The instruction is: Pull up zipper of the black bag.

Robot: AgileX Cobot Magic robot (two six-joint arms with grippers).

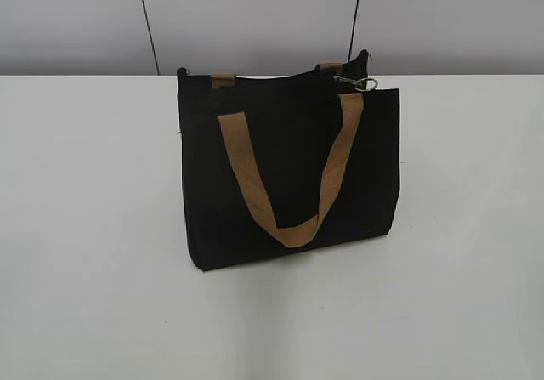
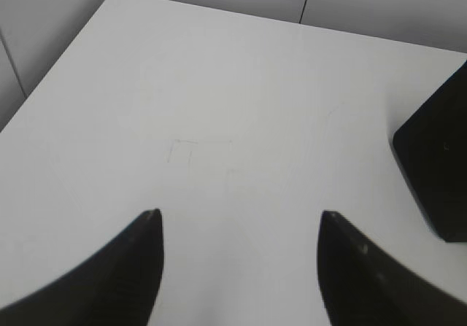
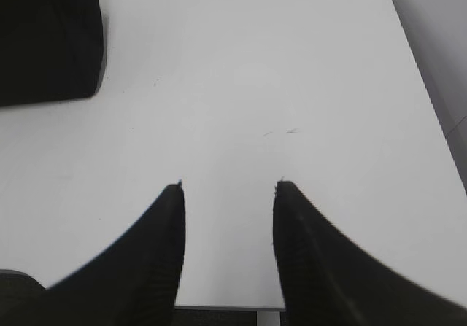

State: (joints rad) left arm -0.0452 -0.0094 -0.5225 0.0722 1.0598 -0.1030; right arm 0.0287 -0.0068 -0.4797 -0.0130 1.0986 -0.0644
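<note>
The black bag (image 1: 289,172) stands upright in the middle of the white table, with a tan strap handle (image 1: 289,176) hanging down its front. The zipper (image 1: 359,84), a small silver slider with a ring, sits at the bag's top right end. A corner of the bag shows in the left wrist view (image 2: 438,173) at the right edge and in the right wrist view (image 3: 47,38) at the top left. My left gripper (image 2: 241,216) is open and empty over bare table. My right gripper (image 3: 230,186) is open and empty. Neither gripper shows in the exterior view.
The white table (image 1: 93,227) stretches around the bag on all sides. A grey panelled wall (image 1: 255,14) stands behind it. The table's near edge (image 3: 226,308) shows just under my right gripper.
</note>
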